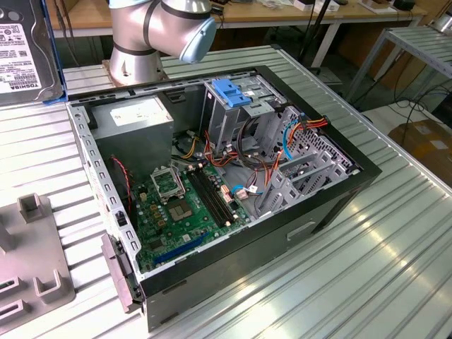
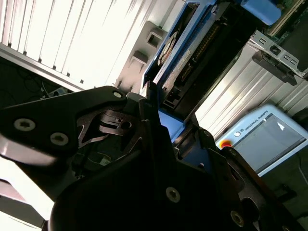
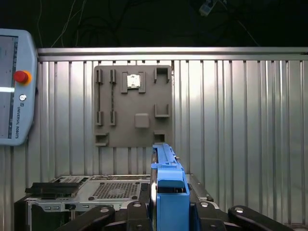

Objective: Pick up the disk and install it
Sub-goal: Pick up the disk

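Closest in — gripper (image 3: 168,217), clamped on the disk (image 3: 168,190), held edge-on. Carry it square, grip firm on the blue frame, clear of the case (image 1: 233,263) close beside the gripper. Label face in the exterior view — blue edge, with a grey plate (image 3: 132,103) beyond, in the first wrist view.

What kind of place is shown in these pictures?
Probably a robotics lab or workshop: a robot arm stands beside an open computer case on a ribbed metal table, with a teach pendant and workbenches behind.
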